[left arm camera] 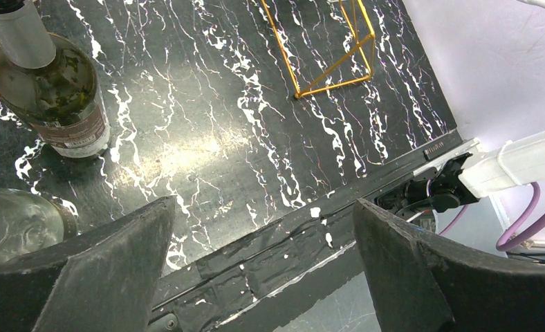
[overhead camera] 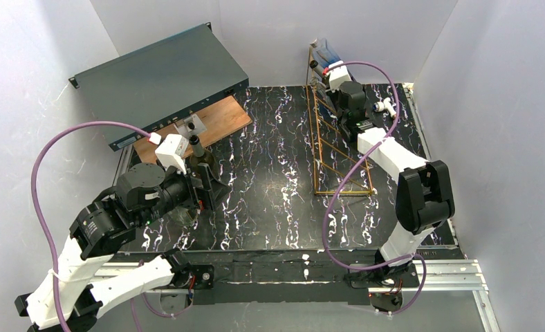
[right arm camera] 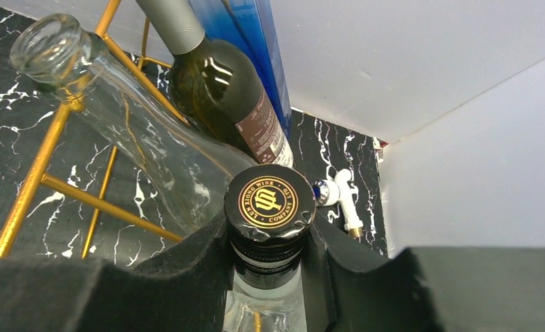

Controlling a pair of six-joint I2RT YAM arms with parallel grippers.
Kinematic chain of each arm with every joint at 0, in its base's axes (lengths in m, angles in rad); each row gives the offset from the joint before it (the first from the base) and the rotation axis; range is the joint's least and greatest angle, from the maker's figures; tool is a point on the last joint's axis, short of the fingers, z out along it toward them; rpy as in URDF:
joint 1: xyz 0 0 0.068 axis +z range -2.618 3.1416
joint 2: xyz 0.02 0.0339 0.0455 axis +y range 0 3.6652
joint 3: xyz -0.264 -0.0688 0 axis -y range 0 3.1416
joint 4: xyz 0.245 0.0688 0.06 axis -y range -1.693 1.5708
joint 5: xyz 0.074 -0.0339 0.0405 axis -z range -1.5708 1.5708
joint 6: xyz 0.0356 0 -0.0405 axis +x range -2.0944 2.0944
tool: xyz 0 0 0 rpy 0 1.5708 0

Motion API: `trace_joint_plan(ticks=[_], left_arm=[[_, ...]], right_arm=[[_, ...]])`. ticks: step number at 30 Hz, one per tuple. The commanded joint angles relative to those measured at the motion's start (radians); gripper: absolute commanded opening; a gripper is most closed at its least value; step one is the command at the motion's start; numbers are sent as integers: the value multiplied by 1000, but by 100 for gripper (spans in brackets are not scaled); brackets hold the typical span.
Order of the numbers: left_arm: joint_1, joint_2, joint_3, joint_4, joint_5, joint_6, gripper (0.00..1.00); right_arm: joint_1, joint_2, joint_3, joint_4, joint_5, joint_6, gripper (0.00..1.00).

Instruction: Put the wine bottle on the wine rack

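My right gripper [right arm camera: 270, 252] is pinching the capped wine bottle [right arm camera: 270, 200] by its neck at the wine rack [right arm camera: 48, 159], possibly resting on a rung. My left gripper [left arm camera: 263, 270] is spread wide.

Black-capped clear wine bottle [right arm camera: 270, 202] — neck in the right hand [right arm camera: 268, 256] — beside the gold wine rack [right arm camera: 32, 185].

Top external: high behind near edge, looks down on whole table [overhead camera: 270, 173]. Left wrist: high at 9 o'clock, facing wine rack [left arm camera: 335, 84] foot, shared with overhead. Right wrist: tight on rack top, 1 o'clock.
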Motion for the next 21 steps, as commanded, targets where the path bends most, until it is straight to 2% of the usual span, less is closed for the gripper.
trace_joint_plan(ticks=[1,13,21], left_arm=[[6,7,-1,7,-4,-2,99],[5,16,1,7,-1,-2,99],[6,15,-7,8,4,-10,99]], right_arm=[[-4,-47,4,159,-17,-42,1],[-13,-45,-33,165,-52,-73,1],[-42,-74,-59,105,-172,-97,1]])
